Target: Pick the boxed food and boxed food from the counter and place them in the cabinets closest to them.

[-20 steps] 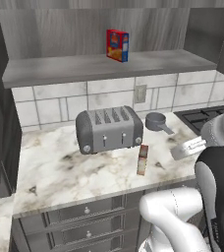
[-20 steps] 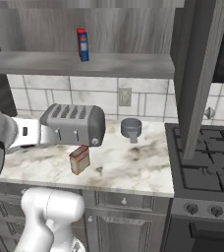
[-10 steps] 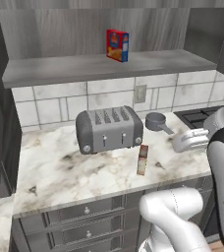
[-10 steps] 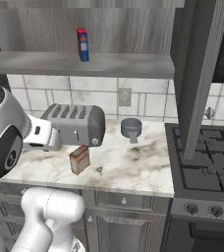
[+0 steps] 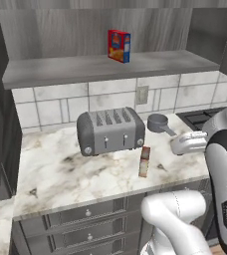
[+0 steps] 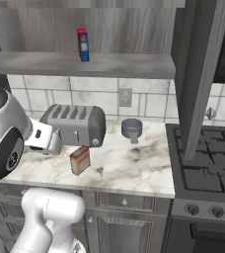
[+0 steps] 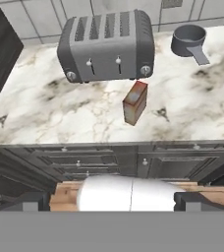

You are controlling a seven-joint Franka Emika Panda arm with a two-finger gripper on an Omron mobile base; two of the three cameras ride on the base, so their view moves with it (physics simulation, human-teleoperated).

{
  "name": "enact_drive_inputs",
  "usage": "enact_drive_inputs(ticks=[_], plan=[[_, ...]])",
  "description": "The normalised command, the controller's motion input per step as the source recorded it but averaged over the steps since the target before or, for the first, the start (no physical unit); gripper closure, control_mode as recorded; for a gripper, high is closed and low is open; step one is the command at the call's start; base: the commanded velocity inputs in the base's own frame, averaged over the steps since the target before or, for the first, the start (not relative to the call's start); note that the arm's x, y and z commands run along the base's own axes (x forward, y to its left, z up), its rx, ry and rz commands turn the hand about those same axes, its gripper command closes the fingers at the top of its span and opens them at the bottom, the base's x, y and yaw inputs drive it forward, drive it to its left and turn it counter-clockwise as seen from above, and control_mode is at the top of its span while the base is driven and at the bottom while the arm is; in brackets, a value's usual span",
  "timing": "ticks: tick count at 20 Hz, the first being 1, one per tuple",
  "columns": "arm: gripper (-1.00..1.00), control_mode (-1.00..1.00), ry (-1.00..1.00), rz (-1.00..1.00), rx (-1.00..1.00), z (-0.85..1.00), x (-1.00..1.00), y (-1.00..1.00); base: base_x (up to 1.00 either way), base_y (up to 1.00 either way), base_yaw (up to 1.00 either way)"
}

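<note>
The red boxed food [image 5: 119,46] stands upright on the cabinet shelf [image 5: 85,67] above the worktop [image 5: 60,169]. The tan-brown boxed food [image 7: 135,102] stands on the worktop just in front of the grey toaster [image 7: 107,45], apart from it, with a small dark pot [image 7: 189,40] off to one side. The jaws are spread wide and grasp nothing.
</note>
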Motion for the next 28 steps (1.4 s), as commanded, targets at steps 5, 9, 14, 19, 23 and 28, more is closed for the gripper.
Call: enact_drive_inputs(ticks=[5,9,14,19,23,28], plan=[[-1.0,-1.0,0.0,-0.07,0.0,-0.33,0.13,0.03,0.0,0.0,0.0],[-1.0,-1.0,0.0,-0.1,0.0,-0.32,0.32,0.0,0.0,0.0,0.0],[-1.0,-1.0,0.0,-0.11,0.0,-0.27,0.47,0.0,0.0,0.0,0.0],[-1.0,-1.0,0.0,-0.09,0.0,-0.26,0.51,0.0,0.0,0.0,0.0],[-1.0,-1.0,0.01,-0.08,0.0,-0.29,0.41,0.0,0.0,0.0,0.0],[-1.0,-1.0,0.03,-0.07,0.0,-0.34,0.3,0.0,0.0,0.0,0.0]])
